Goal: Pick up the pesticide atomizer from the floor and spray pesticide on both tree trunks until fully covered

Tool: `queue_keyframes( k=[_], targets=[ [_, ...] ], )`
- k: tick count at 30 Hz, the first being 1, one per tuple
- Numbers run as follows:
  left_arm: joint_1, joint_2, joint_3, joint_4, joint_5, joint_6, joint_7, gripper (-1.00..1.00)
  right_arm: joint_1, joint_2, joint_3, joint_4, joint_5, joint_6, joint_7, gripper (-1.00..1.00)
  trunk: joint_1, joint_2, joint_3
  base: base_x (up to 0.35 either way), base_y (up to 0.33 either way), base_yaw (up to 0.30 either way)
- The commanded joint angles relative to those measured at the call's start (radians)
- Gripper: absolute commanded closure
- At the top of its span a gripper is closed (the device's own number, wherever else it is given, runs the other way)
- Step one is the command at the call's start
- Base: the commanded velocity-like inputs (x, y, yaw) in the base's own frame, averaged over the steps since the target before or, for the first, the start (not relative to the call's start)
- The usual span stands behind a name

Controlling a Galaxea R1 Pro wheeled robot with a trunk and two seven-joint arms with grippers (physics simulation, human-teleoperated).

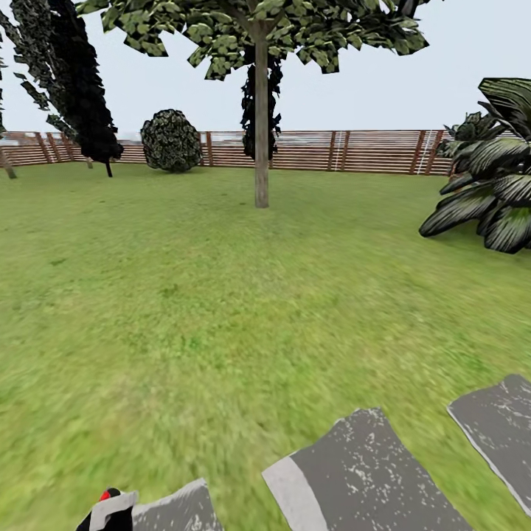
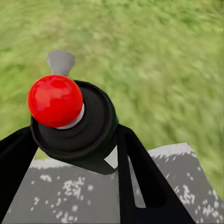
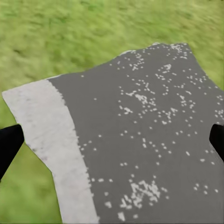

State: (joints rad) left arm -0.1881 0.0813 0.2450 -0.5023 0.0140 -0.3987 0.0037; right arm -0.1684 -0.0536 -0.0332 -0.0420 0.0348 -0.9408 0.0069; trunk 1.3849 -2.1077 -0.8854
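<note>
The pesticide atomizer (image 2: 91, 128), a dark bottle with a round red top (image 2: 55, 100), sits between the black fingers (image 2: 140, 182) of my left gripper (image 2: 74, 140), which is shut on it. In the head view its red top (image 1: 109, 495) peeks in at the bottom left, over the grass. One tree with a pale straight trunk (image 1: 261, 133) and a wide green canopy stands far ahead on the garden lawn (image 1: 221, 295). My right gripper (image 3: 112, 142) is open and hangs above a dark stepping-stone slab (image 3: 140, 140) with nothing between its fingertips (image 3: 7, 144). The floor is in view.
Dark stepping-stone slabs (image 1: 361, 479) lie in the grass in front of me. A brown slat fence (image 1: 354, 151) bounds the lawn. Dark columnar trees (image 1: 81, 81) and a round bush (image 1: 171, 140) stand at the back left. A broad-leaved plant (image 1: 494, 184) grows on the right.
</note>
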Motion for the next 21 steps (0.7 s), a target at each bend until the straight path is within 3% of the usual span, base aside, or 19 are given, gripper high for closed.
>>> queue_keyframes(
  k=[1, 21],
  targets=[
    [-0.001, 0.0, 0.0, 0.001, 0.001, -0.003, 0.001, 1.0, 0.0, 0.0, -0.004, 0.001, 0.004, -0.003, 0.001, -1.0, 0.0, 0.0, -0.001, 0.34, 0.0, 0.0],
    [-0.001, 0.0, 0.0, -0.001, 0.001, -0.003, 0.0, 1.0, -0.001, 0.0, -0.004, 0.001, 0.004, -0.003, 0.001, -1.0, 0.0, 0.0, -0.001, 0.34, 0.0, 0.0]
  ],
)
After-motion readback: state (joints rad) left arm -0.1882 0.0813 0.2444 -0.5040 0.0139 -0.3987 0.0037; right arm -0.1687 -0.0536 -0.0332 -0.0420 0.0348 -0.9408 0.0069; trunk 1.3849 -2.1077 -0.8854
